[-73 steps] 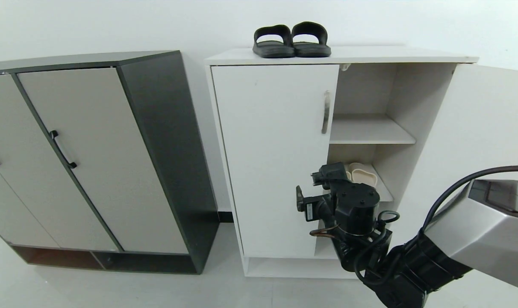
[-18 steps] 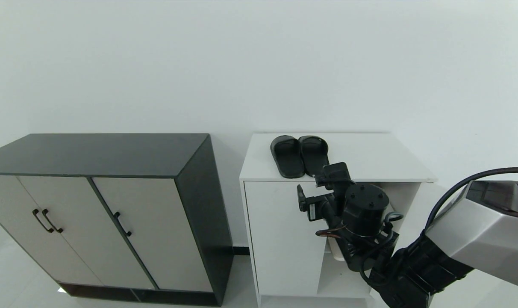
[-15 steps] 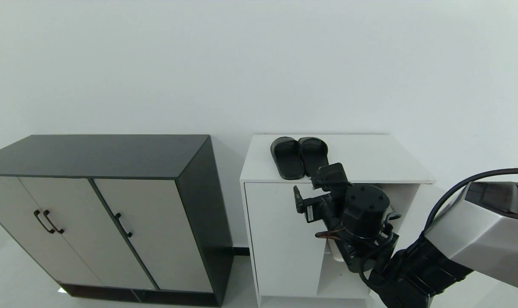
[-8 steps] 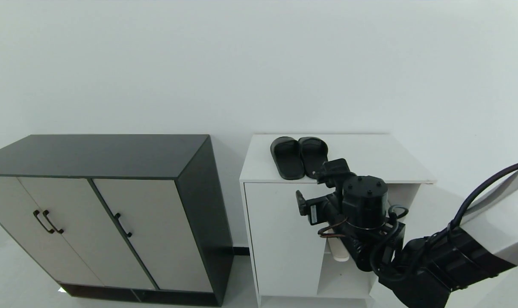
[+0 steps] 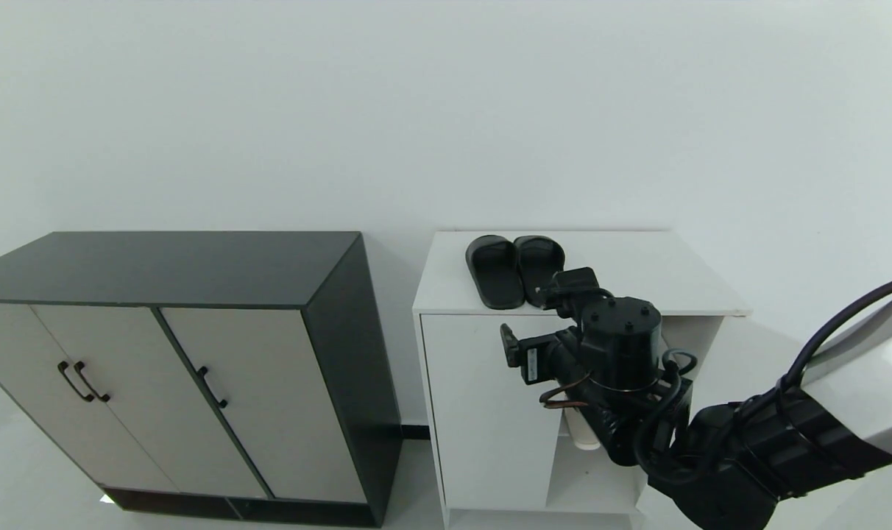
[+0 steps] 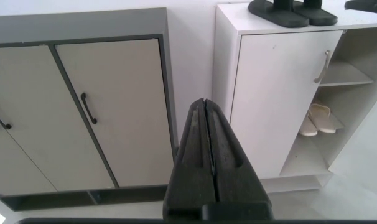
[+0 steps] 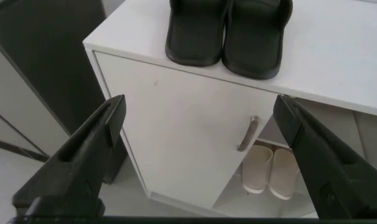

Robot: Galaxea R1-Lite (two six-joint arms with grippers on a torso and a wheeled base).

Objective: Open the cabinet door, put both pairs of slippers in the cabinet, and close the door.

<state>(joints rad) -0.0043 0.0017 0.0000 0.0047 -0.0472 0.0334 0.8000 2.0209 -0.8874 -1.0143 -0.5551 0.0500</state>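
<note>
Grey-door cabinet [image 5: 232, 397] beside white cabinet [image 5: 483, 412]; right gripper [image 5: 537, 313] nr black slippers [image 5: 499, 272].

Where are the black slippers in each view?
Head view: black slippers on the white cabinet top, toward its left.
Left wrist view: black slippers on that top, above the shut door.
Right wrist view: black slippers near the top's front edge.
Shared landmark: the shut door.
</note>
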